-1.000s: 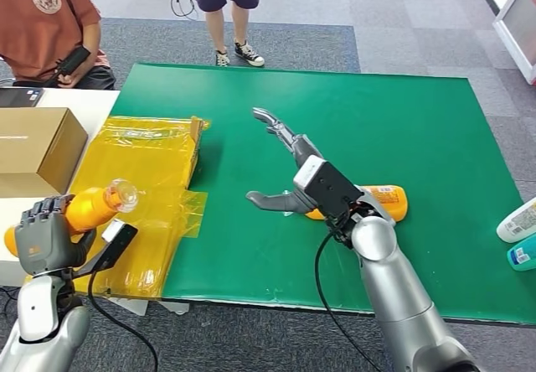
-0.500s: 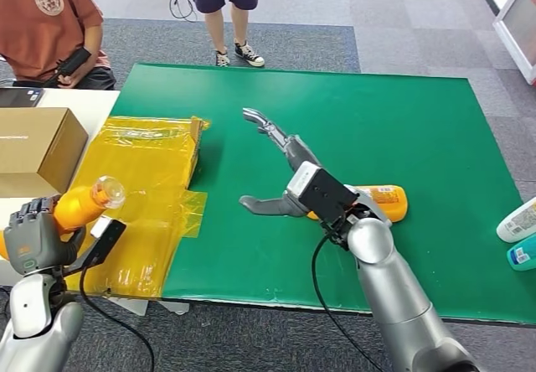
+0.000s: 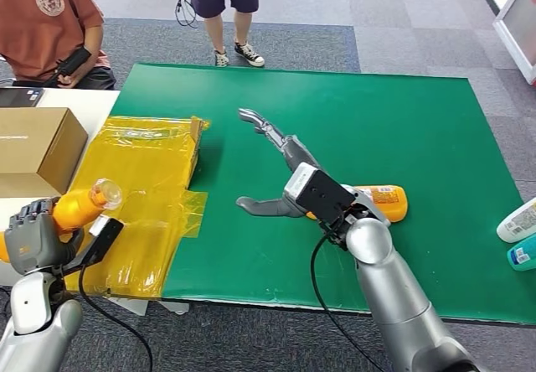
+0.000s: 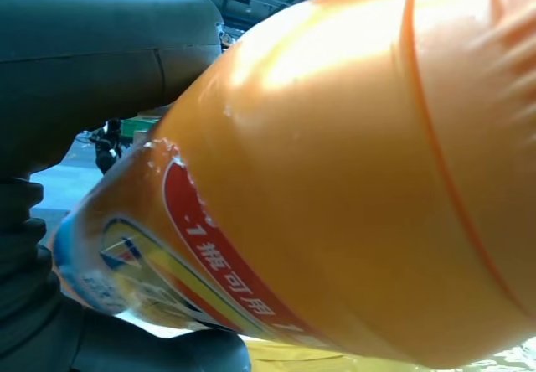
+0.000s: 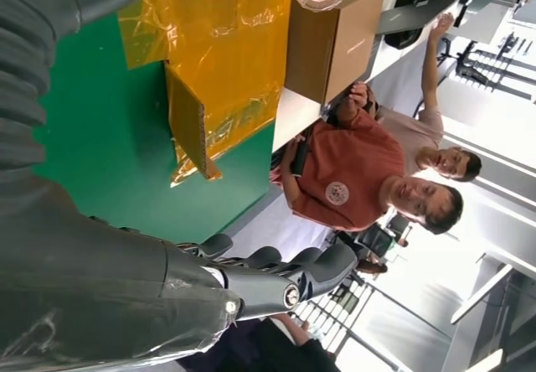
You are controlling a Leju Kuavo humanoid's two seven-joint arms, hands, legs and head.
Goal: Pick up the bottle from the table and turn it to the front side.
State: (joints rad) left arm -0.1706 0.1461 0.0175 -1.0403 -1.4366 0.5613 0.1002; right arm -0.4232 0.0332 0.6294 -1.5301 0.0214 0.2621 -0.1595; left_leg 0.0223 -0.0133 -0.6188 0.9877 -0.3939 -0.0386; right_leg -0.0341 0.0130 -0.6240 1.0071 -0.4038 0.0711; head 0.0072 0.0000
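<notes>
Bottle (image 3: 79, 205) in left hand (image 3: 33, 236) grip

The left hand (image 3: 34, 236) grips an orange bottle (image 3: 75, 207) off the green mat's (image 3: 404, 121) left edge, while the right hand (image 3: 278, 171) hovers over that mat, fingers spread.

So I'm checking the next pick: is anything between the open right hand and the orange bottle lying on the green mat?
Nothing visible. The right hand hangs open over the green mat, with the orange bottle lying just behind it beside the wrist.
</notes>
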